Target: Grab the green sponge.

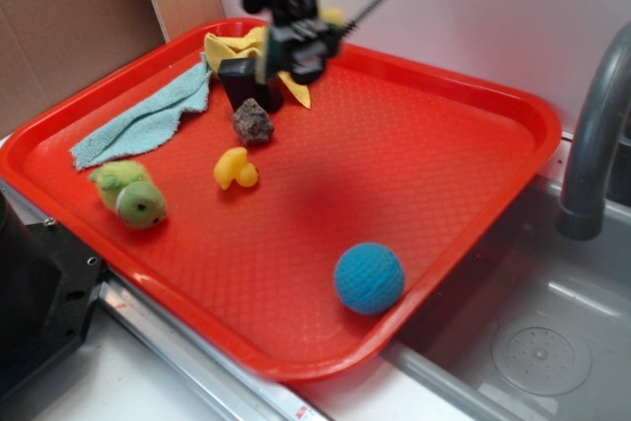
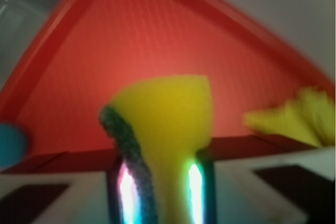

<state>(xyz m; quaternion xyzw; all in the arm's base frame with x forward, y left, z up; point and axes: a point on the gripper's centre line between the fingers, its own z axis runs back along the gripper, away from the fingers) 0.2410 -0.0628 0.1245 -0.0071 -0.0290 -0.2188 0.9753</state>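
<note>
While the end effector (image 1: 264, 74) grips it at the tray's far corner, the green sponge (image 2: 165, 129) is already in hand.

From where I stand the wrist view settles it: the sponge sits squeezed between the two fingers (image 2: 123, 195), its yellow foam bulging out past the tips and its dark green scouring edge running down one side, long axis pointing straight out ahead. It hangs over the red tray (image 1: 424, 155), near the yellow cloth (image 1: 237, 46) and above the small rock (image 1: 253, 121). I'd judge only a lift straight up remains, clear of the teal cloth (image 1: 148, 120), the rubber duck (image 1: 235, 169), the green plush toy (image 1: 131, 194) and the blue ball (image 1: 369, 278).
</note>
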